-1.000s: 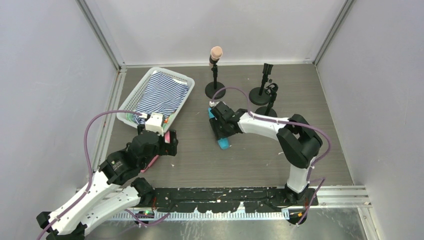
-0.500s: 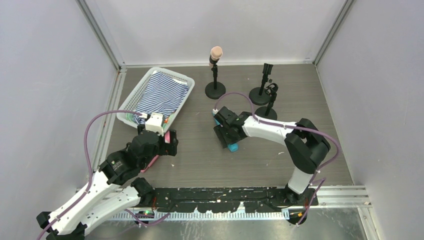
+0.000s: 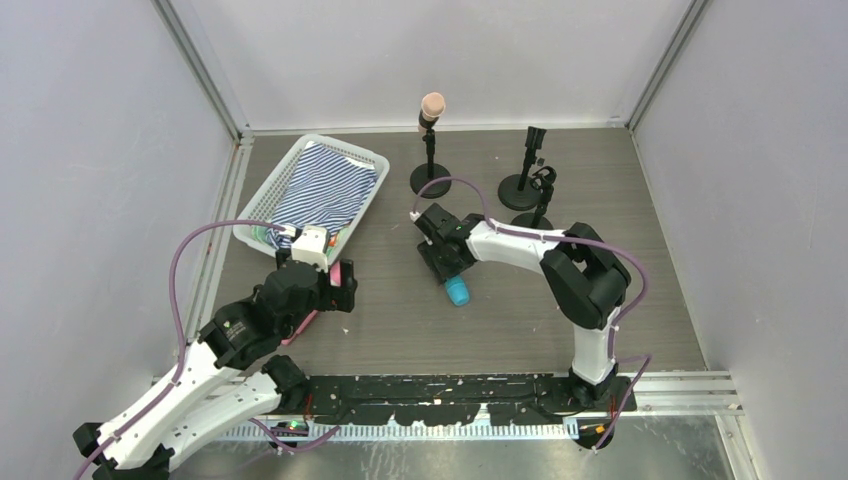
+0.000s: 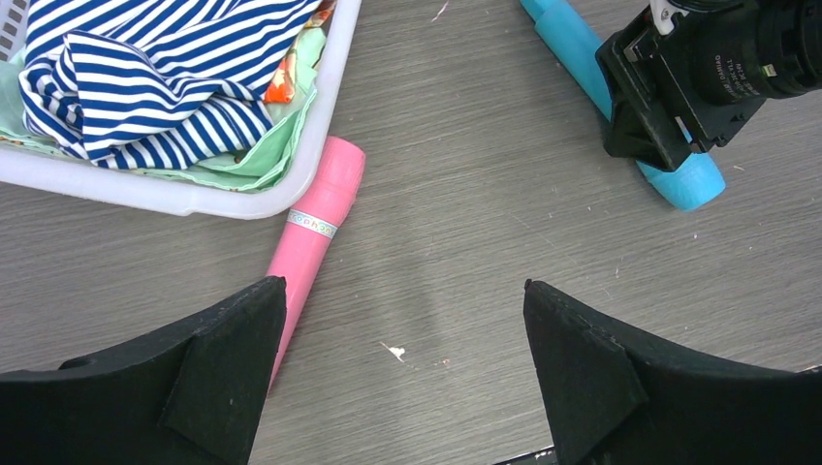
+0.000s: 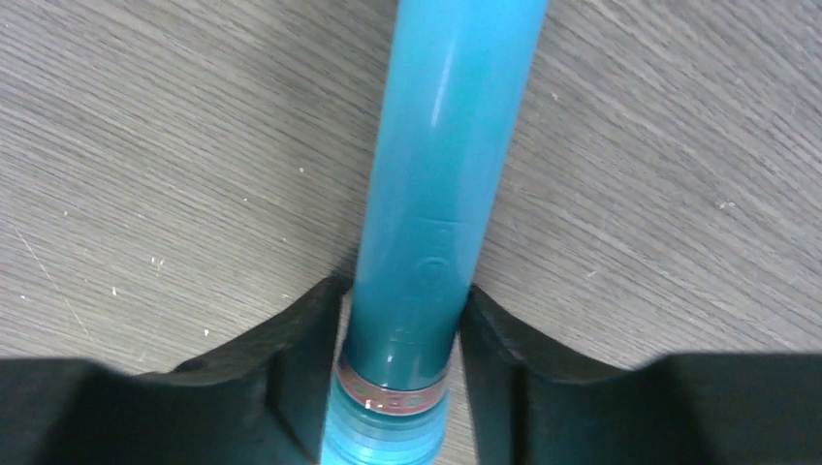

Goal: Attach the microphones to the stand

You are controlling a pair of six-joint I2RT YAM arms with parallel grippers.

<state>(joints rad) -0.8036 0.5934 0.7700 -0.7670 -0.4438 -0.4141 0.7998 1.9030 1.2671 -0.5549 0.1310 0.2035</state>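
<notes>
Right wrist view: the right gripper (image 5: pixel 402 305) clasps the slim bright blue plastic microphone (image 5: pixel 446 145), lying flat on the grey wood-grain table (image 5: pixel 145 145), long axis running straight ahead between its fingers. Left gripper (image 4: pixel 402 315) gapes empty; slim pink microphone (image 4: pixel 315 228) lies beside its left finger.

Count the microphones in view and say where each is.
3. The peach microphone sits on the back-left stand; the blue microphone lies on the table inside the right gripper; the pink microphone lies beside the basket. Others may hide in the basket.
</notes>
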